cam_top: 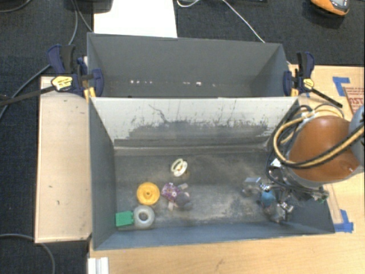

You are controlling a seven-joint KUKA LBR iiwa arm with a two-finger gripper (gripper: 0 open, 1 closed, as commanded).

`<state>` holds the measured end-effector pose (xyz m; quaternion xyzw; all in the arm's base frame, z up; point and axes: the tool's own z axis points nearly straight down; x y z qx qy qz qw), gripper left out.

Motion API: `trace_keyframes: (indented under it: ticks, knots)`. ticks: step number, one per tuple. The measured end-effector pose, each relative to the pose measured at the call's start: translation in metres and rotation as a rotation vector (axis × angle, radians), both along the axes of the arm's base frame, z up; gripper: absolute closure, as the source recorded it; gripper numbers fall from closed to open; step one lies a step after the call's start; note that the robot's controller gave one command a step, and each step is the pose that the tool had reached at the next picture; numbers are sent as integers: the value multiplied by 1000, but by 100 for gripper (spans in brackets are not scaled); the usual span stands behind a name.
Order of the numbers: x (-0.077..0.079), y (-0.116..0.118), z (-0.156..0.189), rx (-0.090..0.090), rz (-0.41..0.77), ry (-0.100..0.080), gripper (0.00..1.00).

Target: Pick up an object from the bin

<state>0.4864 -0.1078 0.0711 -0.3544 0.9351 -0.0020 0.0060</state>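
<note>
Bare floor of the bin open through the middle, left of my claw, white ring, yellow disc, purple toy, green block, silver roll crowding the left front corner, right wall close beside my claw

Even overhead light, soft faint shadows

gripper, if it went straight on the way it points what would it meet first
Likely the small blue thing beside the gripper at the bin's right end, else the bin floor; depth unclear.
</note>
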Motion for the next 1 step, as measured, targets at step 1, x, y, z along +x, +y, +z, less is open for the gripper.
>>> trace_keyframes:
  ticks: [1]
  knots:
    - [0,0,0,0,3,0,0]
